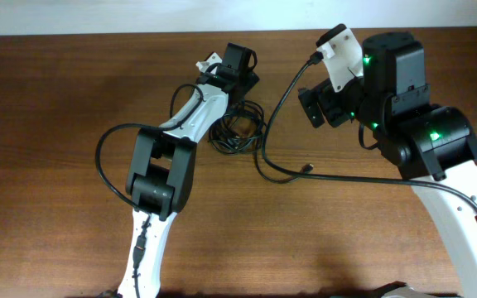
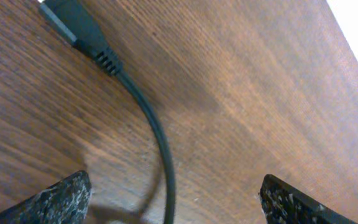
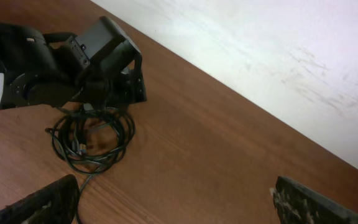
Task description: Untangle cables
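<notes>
By the left claw (image 2: 178, 199) the cables (image 3: 92, 140) lie coiled; untangling seems barely begun. It and the right claw (image 3: 179, 202) gape empty.

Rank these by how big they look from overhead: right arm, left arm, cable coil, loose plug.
right arm
left arm
cable coil
loose plug
Arms' order unsure: the right seems nearer the camera.
</notes>
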Robot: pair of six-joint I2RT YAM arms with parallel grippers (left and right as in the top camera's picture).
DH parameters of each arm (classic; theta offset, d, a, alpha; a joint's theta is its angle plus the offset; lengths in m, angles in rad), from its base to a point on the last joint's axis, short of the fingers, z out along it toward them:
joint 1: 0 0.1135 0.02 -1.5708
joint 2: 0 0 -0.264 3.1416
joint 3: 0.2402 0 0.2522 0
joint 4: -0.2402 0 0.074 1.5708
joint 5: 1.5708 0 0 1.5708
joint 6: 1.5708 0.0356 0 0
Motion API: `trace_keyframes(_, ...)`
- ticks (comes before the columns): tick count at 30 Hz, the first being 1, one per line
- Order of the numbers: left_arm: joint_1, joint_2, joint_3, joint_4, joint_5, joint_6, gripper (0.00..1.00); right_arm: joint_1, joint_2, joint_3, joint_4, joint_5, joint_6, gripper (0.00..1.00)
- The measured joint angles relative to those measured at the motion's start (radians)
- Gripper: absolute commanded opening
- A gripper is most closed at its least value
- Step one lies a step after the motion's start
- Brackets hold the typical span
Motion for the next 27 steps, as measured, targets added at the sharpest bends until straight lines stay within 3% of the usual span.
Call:
trace_keyframes(1,0.0,0.001,0.0,0.005,0.003,-0.016,0.84,0.0,0.0,0.0,0.0,0.0,0.0,0.99)
trace_keyframes(3,0.0,0.002,0.0,0.006,0.006,-0.035,0.43,0.0,0.0,0.0,0.0,0.0,-0.001,0.99)
trace_keyframes(4,0.0,0.002,0.0,0.003,0.011,-0.042,0.14,0.0,0.0,0.0,0.0,0.0,0.0,0.99)
trace_keyframes(5,-0.002,0.008,0.0,0.002,0.014,-0.047,0.0,0.0,0.0,0.0,0.0,0.0,0.0,0.99)
trace_keyframes(13,-0.018,0.03,0.006,-0.024,0.019,-0.042,0.0,0.0,0.0,0.0,-0.006,0.0,0.0,0.99)
trace_keyframes(16,-0.019,0.041,0.052,-0.077,0.034,0.026,0.0,0.0,0.0,0.0,-0.008,0.0,0.0,0.99)
trace_keyframes(20,-0.02,0.032,0.218,-0.263,0.008,0.177,0.0,0.0,0.0,0.0,-0.008,0.0,0.0,1.0)
trace_keyframes(23,-0.015,-0.081,0.36,-0.42,-0.088,0.316,0.0,0.0,0.0,-0.001,-0.008,0.0,0.0,1.0)
trace_keyframes(27,0.002,-0.392,0.446,-0.514,-0.174,0.454,0.0,0.0,0.003,-0.001,-0.01,0.0,0.0,1.0)
